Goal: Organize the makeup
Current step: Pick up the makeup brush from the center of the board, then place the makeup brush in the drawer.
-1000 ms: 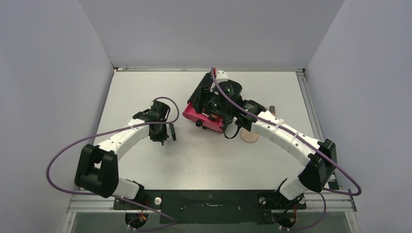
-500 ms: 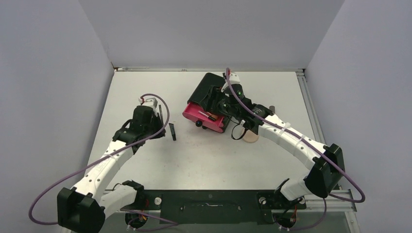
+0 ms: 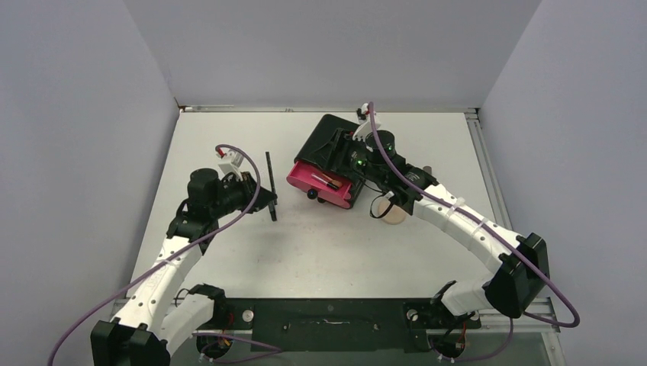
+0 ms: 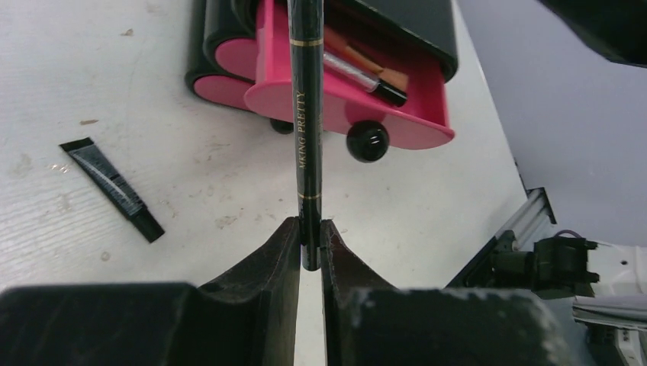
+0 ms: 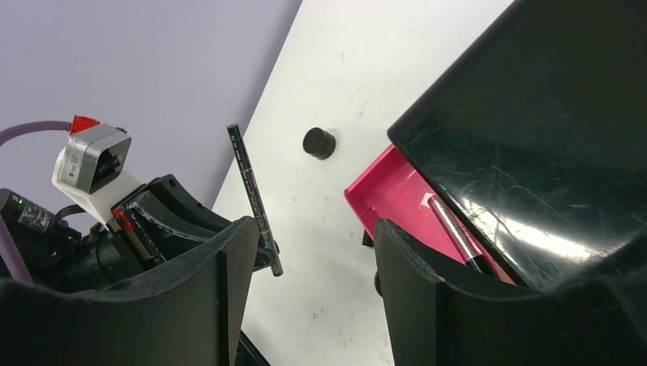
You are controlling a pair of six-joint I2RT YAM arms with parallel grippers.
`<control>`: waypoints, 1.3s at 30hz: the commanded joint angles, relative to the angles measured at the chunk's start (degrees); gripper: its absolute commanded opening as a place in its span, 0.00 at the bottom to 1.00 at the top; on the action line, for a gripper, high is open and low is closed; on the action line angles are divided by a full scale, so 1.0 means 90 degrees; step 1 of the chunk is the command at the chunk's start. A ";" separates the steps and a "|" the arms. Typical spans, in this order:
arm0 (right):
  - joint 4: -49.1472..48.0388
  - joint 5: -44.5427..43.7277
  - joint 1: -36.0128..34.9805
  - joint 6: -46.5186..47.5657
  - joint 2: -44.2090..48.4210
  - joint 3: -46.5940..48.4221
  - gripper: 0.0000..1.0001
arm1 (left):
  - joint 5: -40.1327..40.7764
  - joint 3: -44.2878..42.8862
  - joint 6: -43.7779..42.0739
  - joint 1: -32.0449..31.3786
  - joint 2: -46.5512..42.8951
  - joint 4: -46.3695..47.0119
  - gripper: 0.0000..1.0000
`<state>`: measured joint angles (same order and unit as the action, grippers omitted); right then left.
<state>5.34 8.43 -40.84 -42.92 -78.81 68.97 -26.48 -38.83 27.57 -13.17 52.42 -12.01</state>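
Left hand pinches the thin black pencil by its end, aimed at the pink drawer; seemingly light, stiff, slick, it may pivot. Right hand gapes empty beside that drawer.

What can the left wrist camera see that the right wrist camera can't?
Only the left wrist view shows the black tube lying on the table. Only the right wrist view shows the left arm's grey camera box and purple cable. Both show the black pencil held in the left fingers and the open pink drawer.
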 commanded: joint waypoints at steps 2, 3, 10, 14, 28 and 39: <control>-0.0504 0.0822 -0.0014 -0.0030 -0.0230 0.0217 0.53 | -0.1304 0.0032 0.0274 0.0177 0.0048 0.1076 0.00; -0.0506 0.0933 -0.0022 -0.0020 -0.0291 0.0254 0.52 | -0.1359 0.0041 0.0289 0.0181 0.0083 0.1118 0.00; -0.0472 0.1250 -0.0262 0.0245 -0.0631 0.0536 0.48 | -0.1869 0.0135 0.0502 0.0175 0.0249 0.1616 0.00; -0.0216 0.1276 -0.0547 0.0558 -0.0916 0.0861 0.47 | -0.2184 0.0227 0.0671 0.0175 0.0277 0.1968 0.00; 0.0071 0.1353 -0.0672 0.0654 -0.1256 0.1173 0.32 | -0.2525 0.0284 0.0884 0.0180 0.0434 0.2279 0.00; 0.0287 0.1381 -0.0716 0.0737 -0.1446 0.1327 0.24 | -0.2658 0.0301 0.1027 0.0178 0.0599 0.2458 0.00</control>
<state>7.86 20.84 -46.96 -37.45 -91.24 78.56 -48.58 -36.12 36.29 -11.88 57.60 6.33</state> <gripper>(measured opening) 0.242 0.093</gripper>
